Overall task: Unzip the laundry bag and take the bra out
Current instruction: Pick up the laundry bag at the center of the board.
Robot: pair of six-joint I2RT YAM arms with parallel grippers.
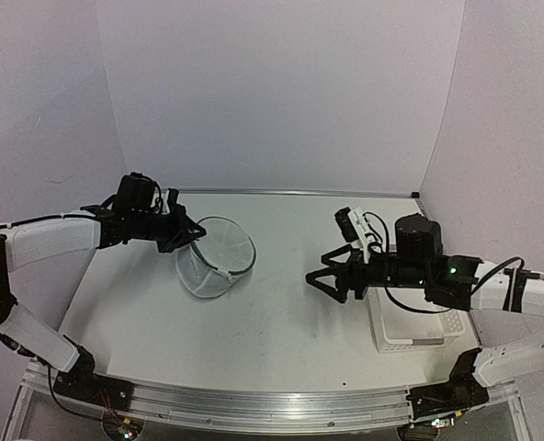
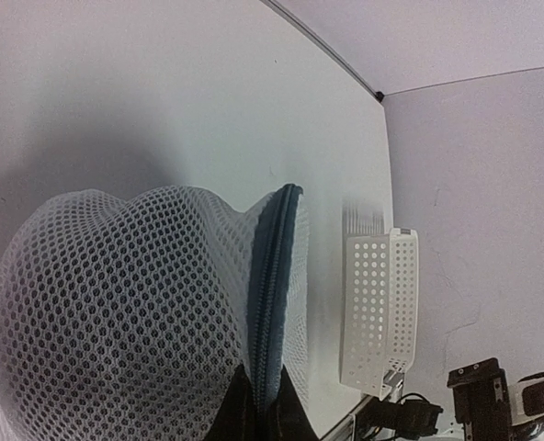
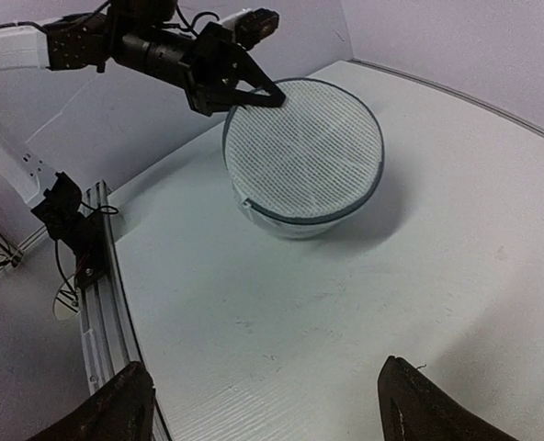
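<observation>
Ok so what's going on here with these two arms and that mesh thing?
The left claw is shut on the rim of the laundry bag, a white mesh cylinder on the table. The right claw is open, hovering between the bag and a white perforated basket, touching nothing. The zipper looks closed, and no bra shows through the mesh.
</observation>
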